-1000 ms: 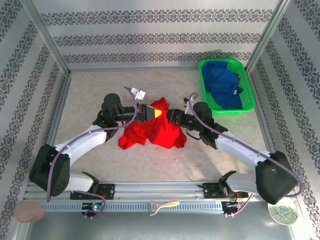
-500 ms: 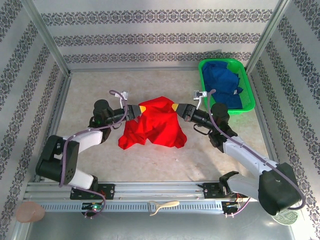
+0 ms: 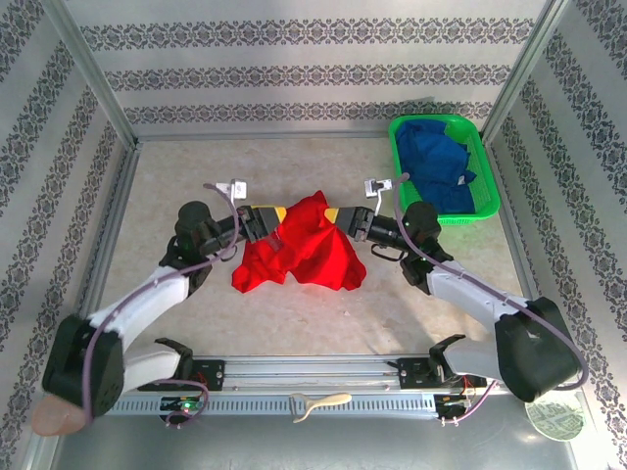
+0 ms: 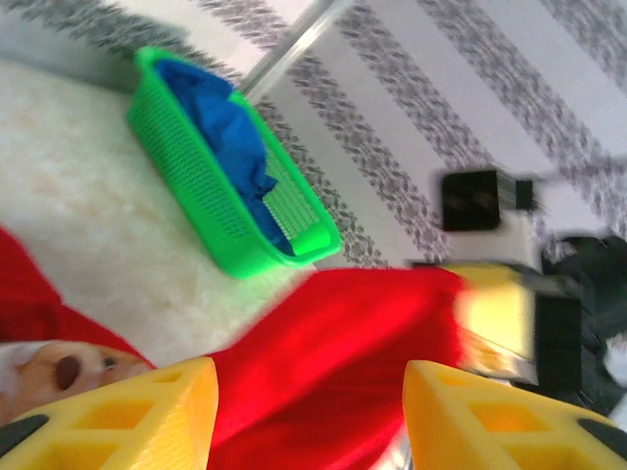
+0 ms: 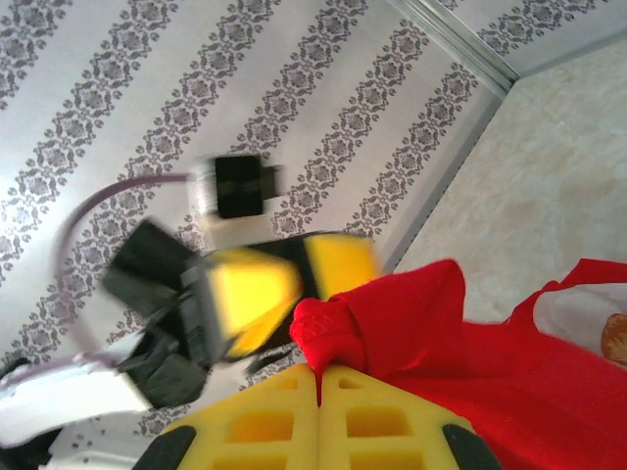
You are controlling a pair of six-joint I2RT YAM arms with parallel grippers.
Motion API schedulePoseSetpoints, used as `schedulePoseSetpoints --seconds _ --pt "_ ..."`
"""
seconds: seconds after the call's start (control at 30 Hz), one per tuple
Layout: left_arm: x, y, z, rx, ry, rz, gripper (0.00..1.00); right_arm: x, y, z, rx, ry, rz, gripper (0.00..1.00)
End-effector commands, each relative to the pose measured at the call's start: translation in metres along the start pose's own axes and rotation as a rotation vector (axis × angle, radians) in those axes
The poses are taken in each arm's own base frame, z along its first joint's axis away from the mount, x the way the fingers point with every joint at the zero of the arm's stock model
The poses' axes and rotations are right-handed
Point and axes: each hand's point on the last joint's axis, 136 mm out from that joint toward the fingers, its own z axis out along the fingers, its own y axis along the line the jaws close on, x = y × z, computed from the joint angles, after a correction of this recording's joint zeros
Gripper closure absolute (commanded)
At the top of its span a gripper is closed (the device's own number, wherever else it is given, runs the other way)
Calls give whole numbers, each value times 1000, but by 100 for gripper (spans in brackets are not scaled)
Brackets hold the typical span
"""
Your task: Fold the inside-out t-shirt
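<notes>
right wrist: right gripper pinches red t-shirt; left gripper has jaws apart

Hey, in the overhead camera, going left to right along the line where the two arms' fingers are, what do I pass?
Left arm's fingers → red t-shirt → right arm's fingers → green basket

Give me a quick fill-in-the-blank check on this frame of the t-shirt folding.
1. The right end effector is shut on the t-shirt, whose colour is ____.
2. Open or shut, the left end effector is ____.
3. The green basket holds a ____ garment.
Missing words: red; open; blue.
</notes>
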Motion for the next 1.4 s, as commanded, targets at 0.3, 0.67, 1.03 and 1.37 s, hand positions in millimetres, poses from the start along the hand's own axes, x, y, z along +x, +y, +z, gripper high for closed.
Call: schedulePoseSetpoints --seconds 0.3,0.67,1.03,1.37 --pt "38 -36 41 24 164 225 61 -15 5 3 -37 -61 0 100" --pt "38 -42 65 59 174 239 66 -14 6 0 -33 -68 9 100" --pt "30 -33 79 20 152 266 67 -13 10 -3 -36 -65 8 100" --pt "21 -47 83 71 156 280 100 -14 2 -9 -10 -78 18 100"
